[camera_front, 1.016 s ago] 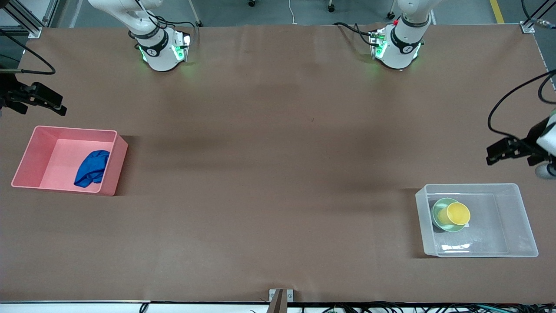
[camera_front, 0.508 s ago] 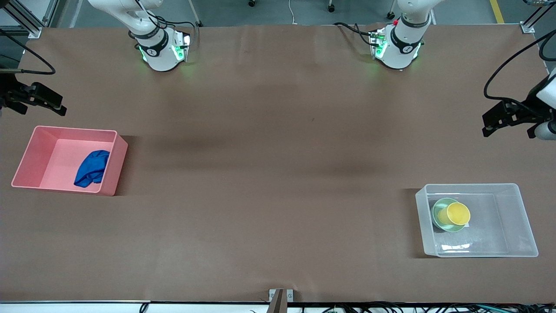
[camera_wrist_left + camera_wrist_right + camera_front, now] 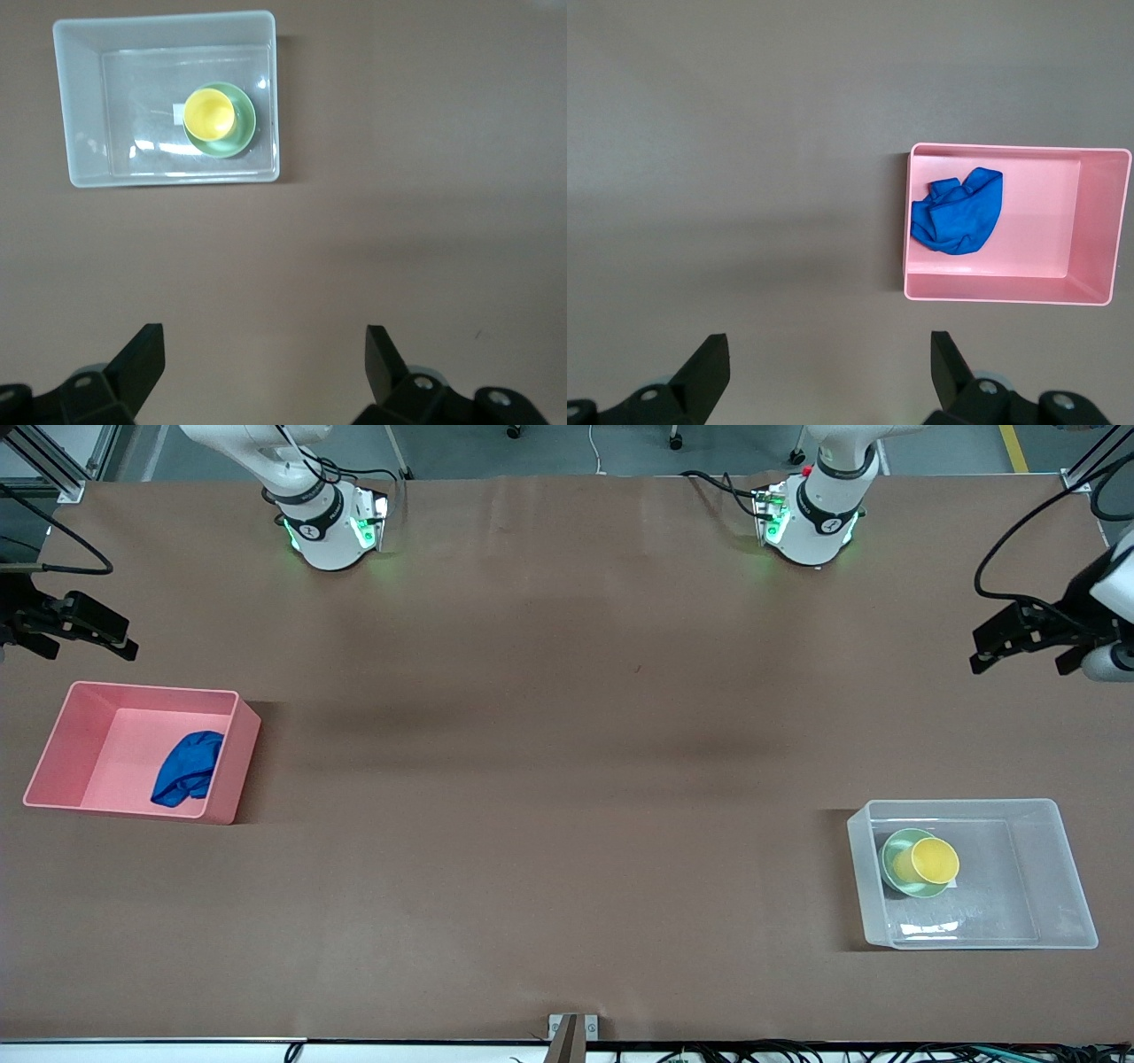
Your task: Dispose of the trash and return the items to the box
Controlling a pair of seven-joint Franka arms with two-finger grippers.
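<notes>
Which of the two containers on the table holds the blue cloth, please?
The pink bin at the right arm's end holds the blue cloth; the clear box holds the bowl and cup.

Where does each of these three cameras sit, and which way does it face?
Front view: high across the table, facing both arm bases; left gripper and right gripper at its edges.
Left wrist view: looks down past open fingers at the clear plastic tub.
Right wrist view: down past open fingers at the pink rectangular bin.
Shared: tub, bin.
</notes>
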